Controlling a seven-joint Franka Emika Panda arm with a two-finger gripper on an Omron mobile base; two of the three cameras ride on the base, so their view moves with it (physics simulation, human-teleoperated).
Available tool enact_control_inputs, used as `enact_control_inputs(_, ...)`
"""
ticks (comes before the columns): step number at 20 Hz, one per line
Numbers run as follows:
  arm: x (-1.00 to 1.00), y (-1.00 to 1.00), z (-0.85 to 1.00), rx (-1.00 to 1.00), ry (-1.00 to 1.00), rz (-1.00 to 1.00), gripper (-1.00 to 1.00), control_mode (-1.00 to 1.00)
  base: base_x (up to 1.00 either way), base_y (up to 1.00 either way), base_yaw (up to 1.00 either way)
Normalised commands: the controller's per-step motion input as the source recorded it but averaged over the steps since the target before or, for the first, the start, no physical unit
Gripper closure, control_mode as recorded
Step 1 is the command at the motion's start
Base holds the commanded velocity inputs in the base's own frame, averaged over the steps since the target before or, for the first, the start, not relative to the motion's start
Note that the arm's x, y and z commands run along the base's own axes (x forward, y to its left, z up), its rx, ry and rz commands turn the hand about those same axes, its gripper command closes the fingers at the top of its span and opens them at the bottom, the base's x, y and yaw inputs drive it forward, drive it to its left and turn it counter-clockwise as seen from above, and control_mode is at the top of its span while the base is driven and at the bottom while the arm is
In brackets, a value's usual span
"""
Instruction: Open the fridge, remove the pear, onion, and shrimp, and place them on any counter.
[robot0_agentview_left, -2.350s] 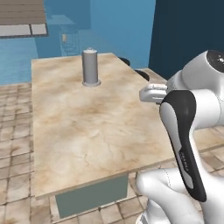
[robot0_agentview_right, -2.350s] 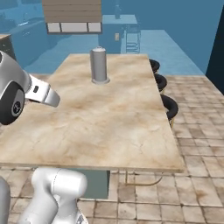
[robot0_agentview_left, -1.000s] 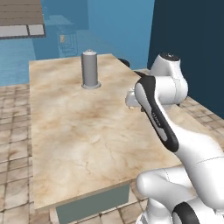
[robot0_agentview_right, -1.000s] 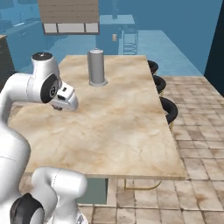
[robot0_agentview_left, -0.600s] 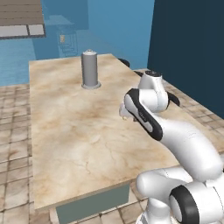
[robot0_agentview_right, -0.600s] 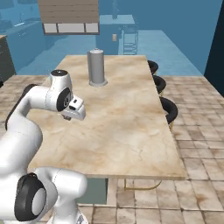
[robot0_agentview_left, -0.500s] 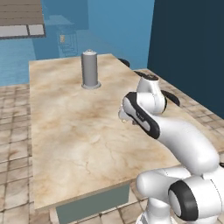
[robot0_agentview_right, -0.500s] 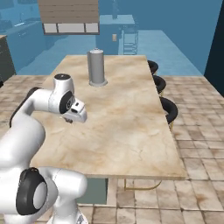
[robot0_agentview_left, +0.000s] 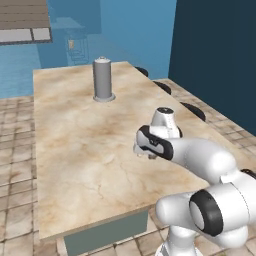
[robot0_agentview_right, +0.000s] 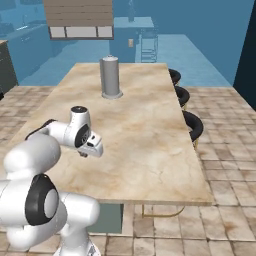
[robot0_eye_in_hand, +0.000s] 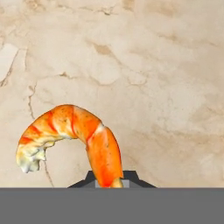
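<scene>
Shrimp (robot0_eye_in_hand: 74, 135) pinched by its tail in the clenched gripper (robot0_eye_in_hand: 110, 180), curling just above the tan counter (robot0_agentview_left: 75, 140). Arm folded low, hand pointing down over the near half; grey canister (robot0_agentview_left: 102, 79) stands well apart, farther along.

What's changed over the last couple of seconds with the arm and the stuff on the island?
The arm has swung in from the near edge and folded down low over the counter, bringing the tool down close to the stone top. It is shut on the shrimp, not yet let go. The grey canister at the far end and the stools stayed where they were.
</scene>
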Motion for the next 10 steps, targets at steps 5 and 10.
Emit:
enact_control_inputs(5, -0.01, 0.00, -0.36, 0.00, -0.04, -0.01, 1.00, -1.00, 0.00, 0.00, 0.00)
enact_control_inputs(10, 0.00, 0.00, -0.07, 0.00, -0.09, -0.01, 1.00, -1.00, 0.00, 0.00, 0.00)
